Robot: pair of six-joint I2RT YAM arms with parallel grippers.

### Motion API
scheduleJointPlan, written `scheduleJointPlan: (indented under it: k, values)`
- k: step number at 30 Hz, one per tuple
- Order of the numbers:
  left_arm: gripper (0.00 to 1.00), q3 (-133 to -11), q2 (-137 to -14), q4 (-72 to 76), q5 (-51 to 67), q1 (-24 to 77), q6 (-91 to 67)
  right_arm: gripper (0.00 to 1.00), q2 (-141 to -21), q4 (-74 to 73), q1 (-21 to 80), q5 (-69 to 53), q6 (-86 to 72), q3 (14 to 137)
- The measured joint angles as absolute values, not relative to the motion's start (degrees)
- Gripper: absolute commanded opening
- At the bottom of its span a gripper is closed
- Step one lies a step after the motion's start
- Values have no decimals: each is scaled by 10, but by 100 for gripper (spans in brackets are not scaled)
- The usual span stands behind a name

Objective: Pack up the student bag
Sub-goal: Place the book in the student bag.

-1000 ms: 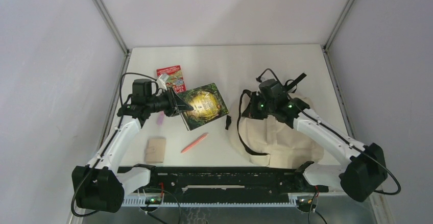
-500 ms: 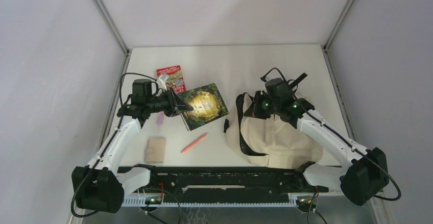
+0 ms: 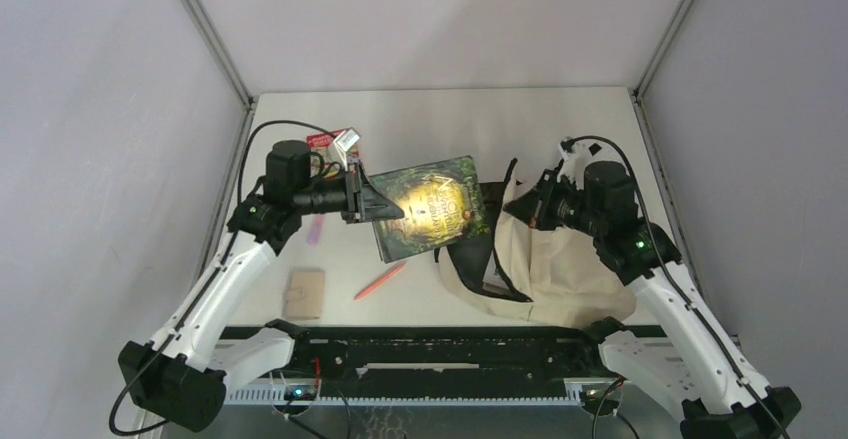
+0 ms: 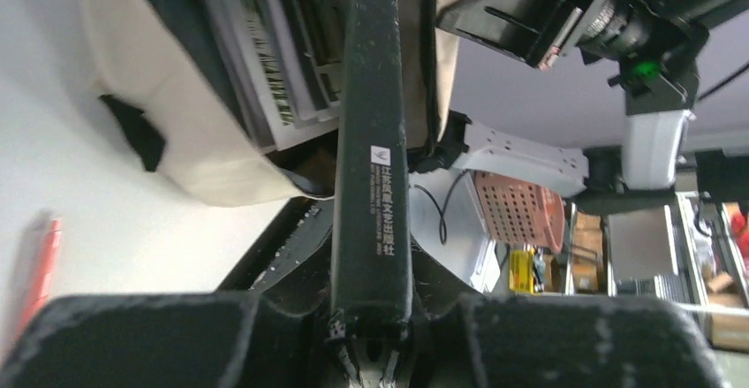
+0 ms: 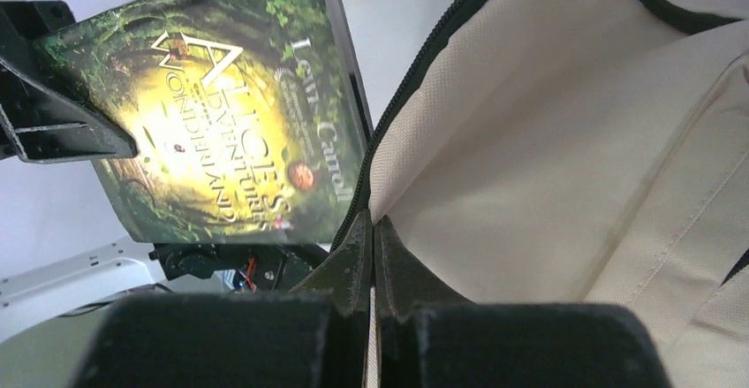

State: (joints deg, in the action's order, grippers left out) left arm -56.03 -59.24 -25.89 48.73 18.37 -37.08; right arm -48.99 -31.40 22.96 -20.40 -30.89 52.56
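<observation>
The student bag (image 3: 565, 269), cream canvas with black zippers and straps, lies at the right of the table. Its mouth faces left and is held open. My right gripper (image 3: 541, 209) is shut on the bag's upper edge beside the zipper, as the right wrist view (image 5: 371, 233) shows. My left gripper (image 3: 383, 205) is shut on a green "Alice's Adventures in Wonderland" book (image 3: 432, 207), held above the table with its right edge at the bag's mouth. In the left wrist view the book's dark spine (image 4: 371, 140) points into the bag (image 4: 150, 114), where a grey-white book (image 4: 274, 61) lies.
A red book (image 3: 326, 140) lies at the back left, partly behind my left arm. A pink pen (image 3: 380, 280), a tan card-like block (image 3: 305, 293) and a small pale purple item (image 3: 314, 230) lie front left. A black rail runs along the near edge.
My left gripper has carried the green book right, up to the bag's mouth. My right gripper has pulled the bag's edge to the right, and the mouth has opened wider.
</observation>
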Motion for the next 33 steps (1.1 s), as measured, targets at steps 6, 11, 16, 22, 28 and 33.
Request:
scheduleJointPlan:
  k: [6, 11, 16, 22, 28, 33]
  values:
    - [0, -572, -635, -247, 512, 209, -380, 0, -447, -322, 227, -215, -294, 525]
    - [0, -572, -720, -251, 512, 218, -390, 0, -440, -330, 225, -222, -293, 525]
    - [0, -572, -749, -246, 527, 225, -401, 0, -437, -333, 223, -226, -291, 525]
    - [0, -572, -785, -221, 572, 248, -407, 0, -437, -333, 221, -229, -287, 525]
    - [0, -582, -859, -221, 586, 288, -406, 0, -438, -332, 220, -241, -284, 525]
    - [0, -633, -910, -216, 597, 326, -407, 0, -444, -332, 220, -254, -282, 525]
